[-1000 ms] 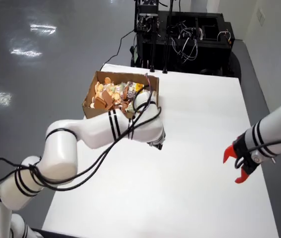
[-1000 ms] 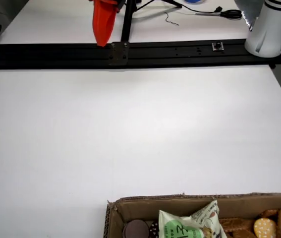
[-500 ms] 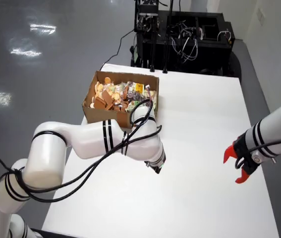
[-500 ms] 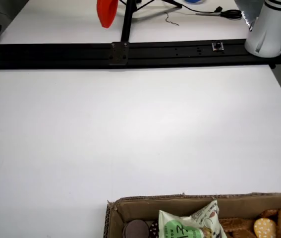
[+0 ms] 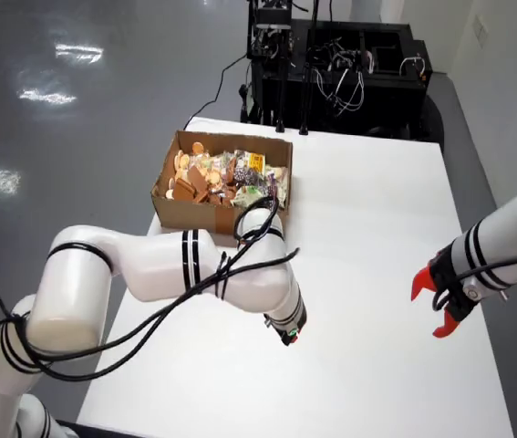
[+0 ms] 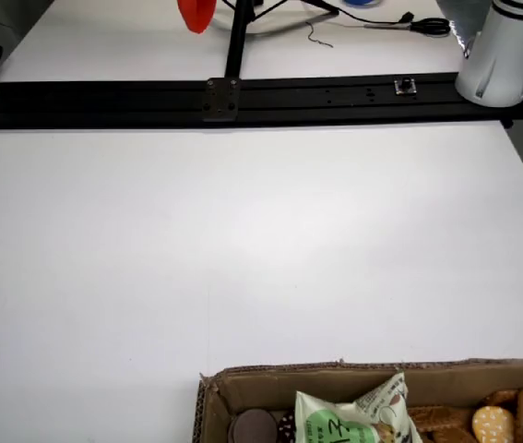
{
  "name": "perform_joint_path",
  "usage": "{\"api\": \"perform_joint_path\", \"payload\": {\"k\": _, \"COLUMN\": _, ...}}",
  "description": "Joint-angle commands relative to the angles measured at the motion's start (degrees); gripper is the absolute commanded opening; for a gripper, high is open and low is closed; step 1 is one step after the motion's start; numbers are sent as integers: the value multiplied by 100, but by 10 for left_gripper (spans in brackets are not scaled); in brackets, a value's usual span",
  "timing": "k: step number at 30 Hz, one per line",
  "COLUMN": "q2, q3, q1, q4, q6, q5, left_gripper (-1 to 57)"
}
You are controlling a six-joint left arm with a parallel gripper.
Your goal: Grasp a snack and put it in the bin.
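The working arm hangs low over the bare white table [image 5: 367,228], away from the snack box.

In the view from above, the gripper [image 5: 287,330] points down at the table just in front of the cardboard box [image 5: 180,203]. Its tip is dark and small here, so it is too hard to tell if it is spread, pressed together, or pinching anything. The snacks [image 5: 217,173] lie piled inside the box: round brown cookies on one side and shiny packets on the other. The other view shows a green and white packet [image 6: 349,420] sticking up at the box rim, with cookies [image 6: 490,423] beside it. A second arm with a red gripper [image 5: 436,297] waits at the far right, well apart, most likely just parked there out of the way.
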Motion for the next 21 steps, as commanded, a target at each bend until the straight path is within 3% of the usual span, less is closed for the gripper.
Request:
{"api": "perform_joint_path", "payload": {"k": 1, "q2": -149, "q3": 246, "q1": 69, "q4": -40, "q6": -12, "q5": -249, "left_gripper": 23}}
{"api": "perform_joint_path", "payload": {"k": 21, "q2": -272, "q3": 391, "q1": 236, "q4": -114, "q6": -26, "q5": -529, "left_gripper": 0}}
